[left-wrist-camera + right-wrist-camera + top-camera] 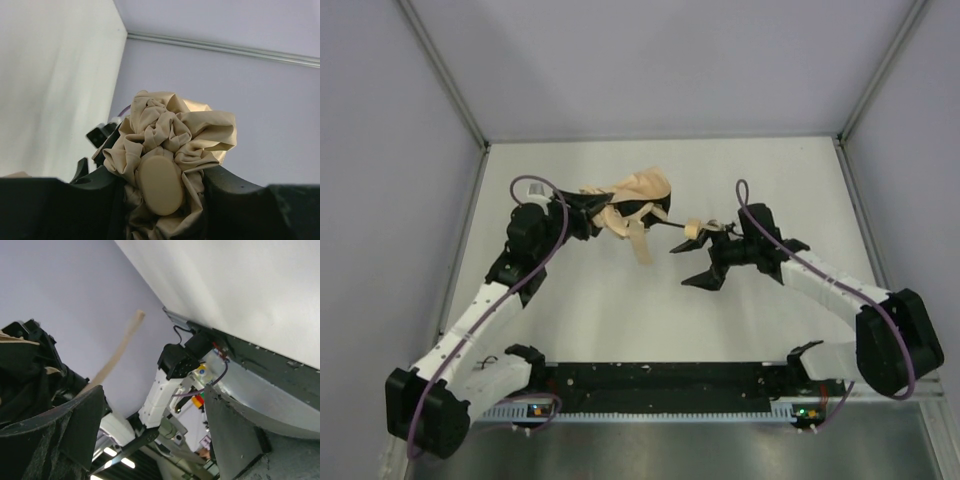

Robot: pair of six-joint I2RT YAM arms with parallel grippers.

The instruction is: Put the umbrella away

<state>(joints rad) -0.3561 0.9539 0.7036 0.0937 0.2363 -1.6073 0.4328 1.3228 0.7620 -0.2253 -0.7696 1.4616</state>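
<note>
The umbrella point(632, 203) is held above the table, its beige canopy bunched up. A tan strap point(640, 245) hangs below it. My left gripper point(588, 215) is shut on the canopy end. In the left wrist view the crumpled fabric and a tan oval cap point(160, 185) fill the gap of that gripper point(161, 172). A thin black shaft runs right to the small tan handle point(692, 231). My right gripper point(702, 258) stands open just right of and below the handle. In the right wrist view nothing lies between the right gripper point(154, 392) fingers; the tan strap point(120, 350) shows beyond.
The white table point(620, 320) is walled by pale panels with metal rails point(660, 140) at the back and sides. The black base bar point(660, 380) with both arm mounts runs along the near edge.
</note>
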